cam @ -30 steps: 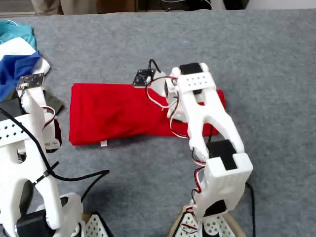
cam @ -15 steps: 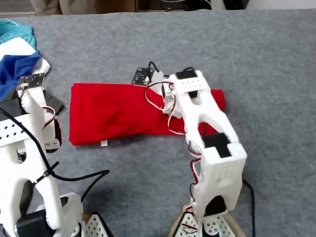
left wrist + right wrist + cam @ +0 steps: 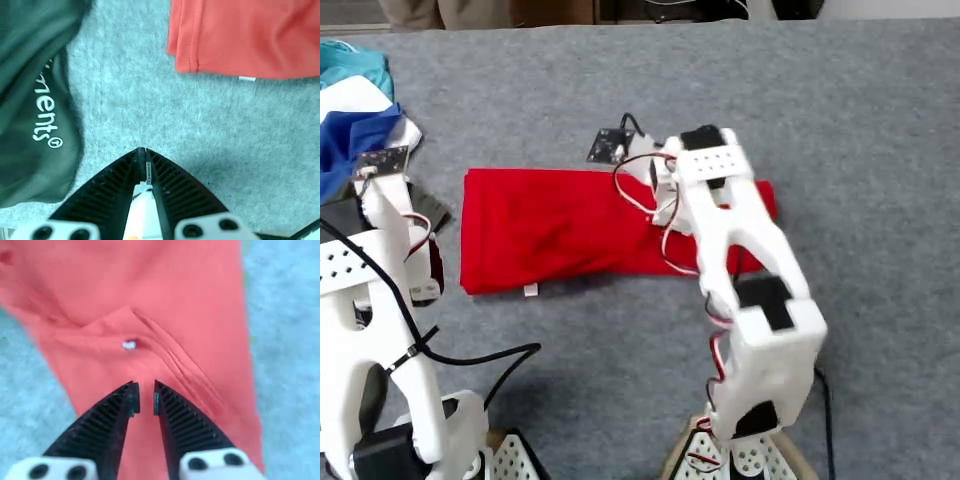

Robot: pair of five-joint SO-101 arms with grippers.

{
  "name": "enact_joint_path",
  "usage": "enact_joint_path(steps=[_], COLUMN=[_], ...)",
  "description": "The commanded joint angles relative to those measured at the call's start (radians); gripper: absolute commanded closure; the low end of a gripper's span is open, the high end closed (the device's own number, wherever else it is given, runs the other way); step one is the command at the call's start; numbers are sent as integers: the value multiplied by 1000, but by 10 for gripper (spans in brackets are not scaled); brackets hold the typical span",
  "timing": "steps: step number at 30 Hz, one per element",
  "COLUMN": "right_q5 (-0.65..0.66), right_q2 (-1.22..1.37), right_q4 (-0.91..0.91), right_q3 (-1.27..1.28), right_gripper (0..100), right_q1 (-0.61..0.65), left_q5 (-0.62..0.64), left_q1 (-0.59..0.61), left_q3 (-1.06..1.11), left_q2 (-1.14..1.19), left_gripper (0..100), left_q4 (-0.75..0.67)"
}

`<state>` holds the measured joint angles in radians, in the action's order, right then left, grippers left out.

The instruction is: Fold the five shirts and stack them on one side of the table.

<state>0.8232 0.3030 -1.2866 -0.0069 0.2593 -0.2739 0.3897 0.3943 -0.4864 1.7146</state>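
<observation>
A red shirt (image 3: 550, 230) lies folded into a long strip across the middle of the grey table. My right arm (image 3: 715, 185) stands over its right part. In the right wrist view the right gripper (image 3: 145, 390) hovers just above the red shirt (image 3: 165, 305), its fingers a narrow gap apart with nothing between them. A pile of shirts sits at the far left: teal (image 3: 355, 62), white (image 3: 355, 98), blue (image 3: 355, 145). My left arm (image 3: 380, 230) stands beside that pile. The left gripper (image 3: 143, 152) is shut and empty over bare table, between a dark green shirt (image 3: 30, 90) and the red shirt's corner (image 3: 240, 40).
A dark shirt's corner (image 3: 432, 212) pokes out beside the left arm. Loose black cables (image 3: 490, 360) trail over the table near the arm bases. Grey felt (image 3: 860, 120) stretches open to the right and far side.
The right arm swung a little left over the red shirt, then drifted back and slightly toward the far side. The left arm has kept still.
</observation>
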Motion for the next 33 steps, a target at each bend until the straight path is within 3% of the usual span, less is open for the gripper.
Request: enact_joint_path(steps=[1,6,9,12,23,33], right_q5=[-64,-195,-282,-365,-374,-373], right_q2=[-200,-318,-294,-223,5,48], right_q4=[-57,-49,68,172,269,334], right_q3=[-54,-54,-53,-56,-165,-162], right_gripper=[922,922,922,922,922,922], right_q1=[-39,-94,-166,-222,-266,-268], left_q5=[68,129,181,203,196,196], left_q1=[-12,-101,-127,-124,-124,-130], left_q3=[-114,-250,-377,-534,-1046,-1152], left_q2=[18,211,403,604,1152,1354], left_gripper=[978,902,816,801,795,801], left_q4=[-2,-9,-17,-48,-43,-43])
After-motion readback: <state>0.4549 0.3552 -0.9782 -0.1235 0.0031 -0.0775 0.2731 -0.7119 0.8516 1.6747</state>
